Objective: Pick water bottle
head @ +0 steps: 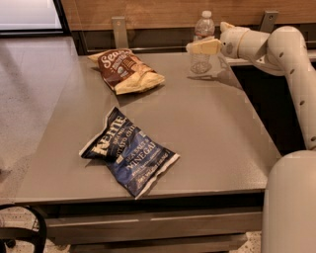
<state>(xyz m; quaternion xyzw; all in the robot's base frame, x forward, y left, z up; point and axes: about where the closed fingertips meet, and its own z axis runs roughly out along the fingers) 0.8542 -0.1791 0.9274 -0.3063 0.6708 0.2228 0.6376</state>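
- Currently, the water bottle [200, 62] stands upright near the far right corner of the grey table [217, 128], with its base on the tabletop.
- The bottle is clear and ribbed. It has a white cap and a pale label band with red print around the upper body.
- The gripper [200, 46] is at the bottle, level with the middle of its body. It comes in from the right, and its pale yellow part lies across the front of the bottle.
- Grip state: cannot tell from this view whether the gripper is closed on the bottle or only set around it.
- The cream arm [291, 54] runs from the gripper to the right, then bends down along the right edge of the view.
- A large cream part of the robot's body [291, 202] fills the lower right corner, in front of the table's near right corner.
- A brown chip bag [126, 70] lies flat on the far left part of the table, well apart from the bottle.
- A dark blue chip bag [129, 152] lies flat and crumpled nearer the front edge, left of centre and apart from the brown bag.
- Behind the table is a wood wall panel [148, 10], with a metal bracket [119, 30] fixed below it.
- A pale speckled floor [29, 84] shows to the left of the table.
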